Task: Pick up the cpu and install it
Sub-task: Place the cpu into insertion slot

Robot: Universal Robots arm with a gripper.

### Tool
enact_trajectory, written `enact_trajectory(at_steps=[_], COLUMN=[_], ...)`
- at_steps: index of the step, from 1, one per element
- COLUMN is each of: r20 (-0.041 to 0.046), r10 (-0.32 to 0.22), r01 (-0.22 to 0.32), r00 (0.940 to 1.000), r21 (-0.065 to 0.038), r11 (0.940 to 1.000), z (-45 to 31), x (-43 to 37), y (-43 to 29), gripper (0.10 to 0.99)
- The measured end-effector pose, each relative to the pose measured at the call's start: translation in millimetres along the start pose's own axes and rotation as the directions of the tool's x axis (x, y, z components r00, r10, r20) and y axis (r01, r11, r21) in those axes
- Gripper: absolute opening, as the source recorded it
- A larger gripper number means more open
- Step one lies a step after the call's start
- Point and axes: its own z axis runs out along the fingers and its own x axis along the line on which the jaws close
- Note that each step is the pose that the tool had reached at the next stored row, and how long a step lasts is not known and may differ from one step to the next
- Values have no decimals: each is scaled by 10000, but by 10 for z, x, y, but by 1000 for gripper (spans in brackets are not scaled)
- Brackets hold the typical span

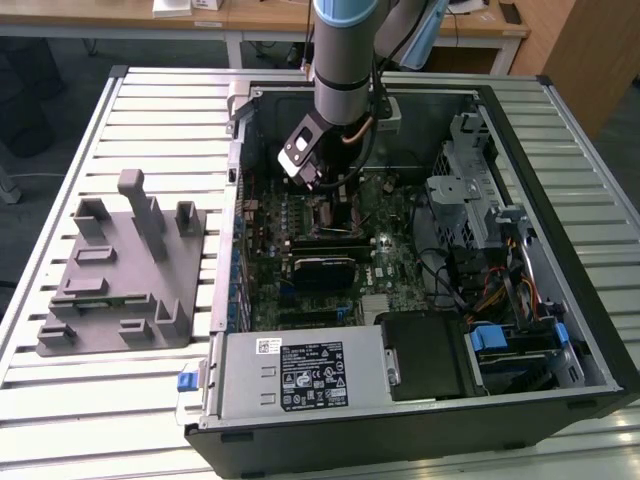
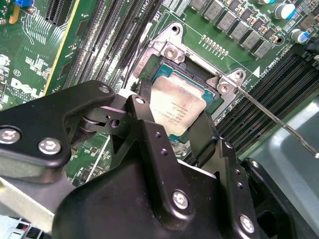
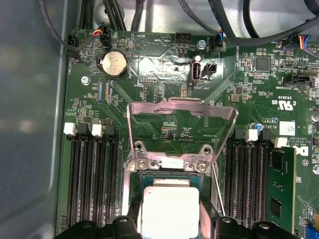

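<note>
We see a slatted counter [image 1: 150, 110] carrying an open computer case [image 1: 400, 440], with the arm [image 1: 345, 50] reaching down into it and a grey holder tray [image 1: 110, 290] lying well apart on the exterior view's left. Inside the case lies the green motherboard [image 3: 164, 64], its socket's metal load plate [image 3: 182, 119] swung up and open. The gripper [image 2: 172, 113] hangs directly over the socket [image 2: 167, 74], and its two black fingers [image 2: 142, 99] are closed against opposite edges of the cpu [image 2: 177, 104], so we judge that it grips the chip. The cpu sits within the socket's frame. We cannot tell whether it is fully seated or just above the contacts. We judge the step in hand to be setting the chip into the socket. To do it well we would keep the chip level, hold its corners matched to the frame, lower it straight with no sideways push, and stay clear of the raised plate and the thin release lever [image 2: 279, 122] beside it. The cpu lies flat, or close to flat, with its pale metal plate facing up. It is near square, so we see no marked long axis, and its edges run roughly parallel to the socket's sides.
</note>
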Motion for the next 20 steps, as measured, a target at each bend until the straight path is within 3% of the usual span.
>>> enact_trajectory(at_steps=[7, 8, 15, 20], r20=[-4, -4, 0, -5], r10=[0, -1, 0, 0], r01=[0, 1, 0, 0], r00=[10000, 10000, 10000, 10000], r21=[-3, -3, 1, -2], r11=[10000, 10000, 10000, 10000], z=[4, 4, 1, -60], x=[1, 0, 0, 0], y=[4, 6, 10, 12], gripper=[553, 616, 616, 616])
